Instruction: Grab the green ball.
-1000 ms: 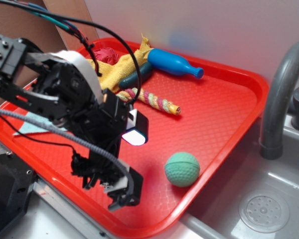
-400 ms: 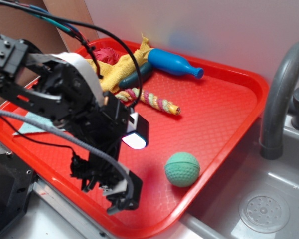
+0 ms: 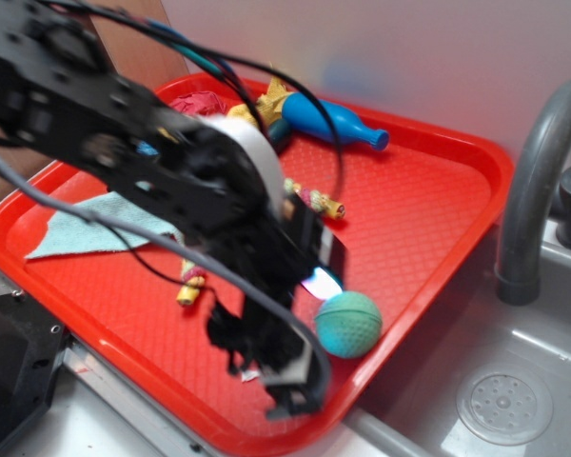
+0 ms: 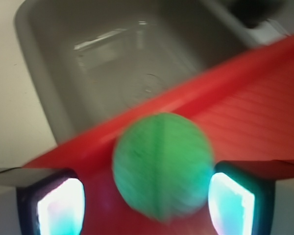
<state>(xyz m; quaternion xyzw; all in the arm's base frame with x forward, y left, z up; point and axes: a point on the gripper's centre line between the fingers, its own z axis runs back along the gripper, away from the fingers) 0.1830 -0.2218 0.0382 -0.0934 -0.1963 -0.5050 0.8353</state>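
Observation:
The green ball lies on the red tray near its front right rim. My gripper is just left of the ball, blurred by motion. In the wrist view the ball sits between my two lit fingers, nearer the right one, with a gap only on the left. The gripper is open and holds nothing. The ball's lower part is just inside the frame's edge.
A grey sink with a curved faucet lies right of the tray. On the tray are a blue bottle-shaped toy, a rope toy, a yellow cloth, a dark red lump and a pale blue cloth.
My arm has swung to the right across the tray, bringing the gripper from the tray's front middle up beside the green ball. The ball has not moved.

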